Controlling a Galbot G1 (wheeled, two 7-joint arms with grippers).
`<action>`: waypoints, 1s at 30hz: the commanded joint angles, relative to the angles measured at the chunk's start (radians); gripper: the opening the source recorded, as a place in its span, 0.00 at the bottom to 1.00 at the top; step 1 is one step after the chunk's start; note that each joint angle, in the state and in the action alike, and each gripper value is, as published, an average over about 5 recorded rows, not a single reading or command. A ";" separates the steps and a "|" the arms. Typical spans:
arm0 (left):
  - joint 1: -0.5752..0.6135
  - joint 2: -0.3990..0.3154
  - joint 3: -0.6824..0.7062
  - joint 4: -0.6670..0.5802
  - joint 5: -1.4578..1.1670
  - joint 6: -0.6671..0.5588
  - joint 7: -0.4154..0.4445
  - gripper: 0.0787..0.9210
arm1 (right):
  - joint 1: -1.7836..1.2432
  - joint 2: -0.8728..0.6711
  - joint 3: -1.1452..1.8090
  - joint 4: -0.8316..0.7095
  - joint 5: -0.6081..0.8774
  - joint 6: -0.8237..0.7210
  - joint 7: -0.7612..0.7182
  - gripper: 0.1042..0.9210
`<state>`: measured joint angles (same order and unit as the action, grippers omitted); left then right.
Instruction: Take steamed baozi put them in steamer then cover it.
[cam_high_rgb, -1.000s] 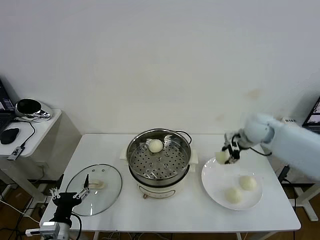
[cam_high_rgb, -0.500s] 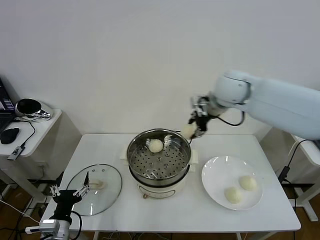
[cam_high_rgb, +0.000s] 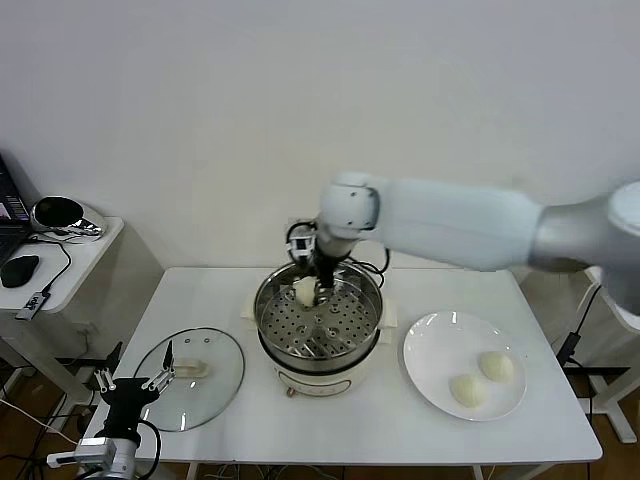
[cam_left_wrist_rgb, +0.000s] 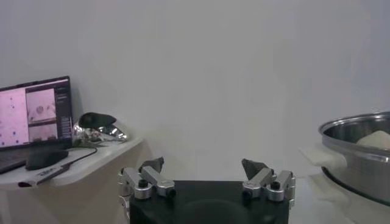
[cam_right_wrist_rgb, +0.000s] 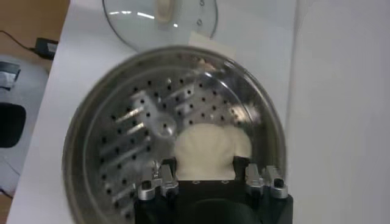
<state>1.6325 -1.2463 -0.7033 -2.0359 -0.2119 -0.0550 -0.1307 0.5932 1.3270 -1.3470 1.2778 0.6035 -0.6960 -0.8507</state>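
Right claw clenched on baozi over steamer tray | left claw released, high by cover

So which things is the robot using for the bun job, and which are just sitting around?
For the job:
- right gripper, holding a baozi
- steamer
- glass lid
- two baozi on the plate

Just lying about:
- laptop
- computer mouse

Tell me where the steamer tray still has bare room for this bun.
The right gripper holds a bun over the far side of the steamer, which already has one bun. The near half of the perforated tray is bare. On the table, free patches lie between the lid and steamer, and before the plate.
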 joint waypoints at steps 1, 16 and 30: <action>0.000 0.000 -0.001 0.000 -0.001 -0.001 -0.001 0.88 | -0.084 0.146 -0.006 -0.117 0.008 -0.029 0.017 0.58; 0.000 -0.003 0.000 0.002 -0.002 -0.008 -0.002 0.88 | -0.139 0.207 0.004 -0.221 -0.035 -0.030 0.007 0.68; -0.014 -0.002 0.019 0.000 -0.001 -0.001 0.000 0.88 | 0.157 -0.168 -0.008 0.059 -0.174 0.089 -0.240 0.88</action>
<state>1.6174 -1.2492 -0.6869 -2.0345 -0.2132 -0.0566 -0.1315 0.6256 1.3170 -1.3499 1.2256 0.4896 -0.6621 -0.9785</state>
